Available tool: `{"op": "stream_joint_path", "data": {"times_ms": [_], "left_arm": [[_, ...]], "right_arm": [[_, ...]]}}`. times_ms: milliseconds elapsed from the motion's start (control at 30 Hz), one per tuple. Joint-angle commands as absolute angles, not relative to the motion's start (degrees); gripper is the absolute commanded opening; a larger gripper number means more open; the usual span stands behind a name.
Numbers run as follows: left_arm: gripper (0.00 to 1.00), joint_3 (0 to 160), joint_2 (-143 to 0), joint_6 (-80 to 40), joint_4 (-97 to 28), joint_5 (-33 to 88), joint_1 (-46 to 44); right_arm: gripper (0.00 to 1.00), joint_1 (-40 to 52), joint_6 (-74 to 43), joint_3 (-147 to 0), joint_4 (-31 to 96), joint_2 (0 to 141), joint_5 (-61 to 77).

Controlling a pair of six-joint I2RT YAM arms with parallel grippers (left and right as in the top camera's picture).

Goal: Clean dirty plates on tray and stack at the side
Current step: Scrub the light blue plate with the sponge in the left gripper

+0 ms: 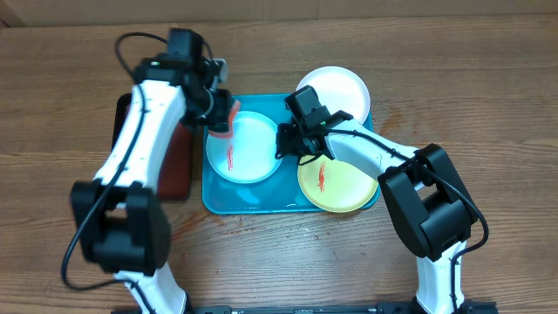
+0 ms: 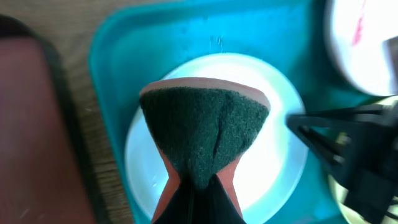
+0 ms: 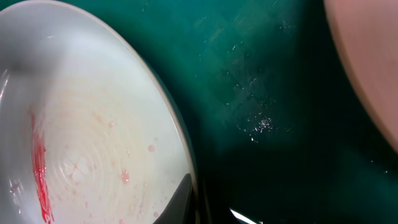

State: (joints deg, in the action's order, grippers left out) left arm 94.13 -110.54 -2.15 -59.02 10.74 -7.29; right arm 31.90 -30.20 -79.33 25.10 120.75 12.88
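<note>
The turquoise tray (image 1: 253, 196) holds three plates. The light blue plate (image 1: 240, 146) lies at its left with a red smear. The white plate (image 1: 333, 92) is at the back right, and the yellow-green plate (image 1: 338, 179), also smeared, at the front right. My left gripper (image 1: 218, 109) is shut on an orange sponge with a green scouring face (image 2: 205, 130). It holds the sponge just above the light blue plate (image 2: 273, 155). My right gripper (image 1: 283, 139) pinches the right rim of the light blue plate (image 3: 93, 143), one finger (image 3: 199, 205) on the inside.
A dark red, black-rimmed tray (image 1: 179, 166) lies left of the turquoise tray, partly under my left arm. It also shows in the left wrist view (image 2: 31, 124). Bare wooden table (image 1: 488, 105) surrounds both trays. Water drops glisten on the tray floor (image 3: 261, 124).
</note>
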Motion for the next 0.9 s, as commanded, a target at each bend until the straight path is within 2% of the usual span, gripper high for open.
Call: {"op": "stream_joint_path", "data": {"times_ms": [0,233,500,700,800,867], "left_arm": [[0.04,94.43,-115.07,-6.5,-59.0,6.61,-8.88],[0.04,94.43,-122.5,-9.45,-59.77,3.77,-10.92],[0.04,94.39,-123.81,-8.84,-61.58,4.91,-10.96],[0.05,94.39,-123.81,9.82,-67.99,20.95,-11.62],[0.04,94.37,-123.81,8.99,-68.23,17.04,-11.92],[0.04,94.37,-123.81,1.54,-66.06,8.71,-11.92]], "right_arm": [[0.04,32.01,-30.5,-79.2,25.41,122.69,13.37],[0.04,32.01,-30.48,-79.2,25.39,122.69,12.93],[0.04,31.99,-30.48,-79.2,25.34,122.69,12.49],[0.04,31.99,-30.46,-79.2,25.1,122.69,12.49],[0.04,32.01,-30.46,-79.2,25.12,122.69,12.49],[0.04,32.01,-30.46,-79.2,25.1,122.69,12.45]]}}
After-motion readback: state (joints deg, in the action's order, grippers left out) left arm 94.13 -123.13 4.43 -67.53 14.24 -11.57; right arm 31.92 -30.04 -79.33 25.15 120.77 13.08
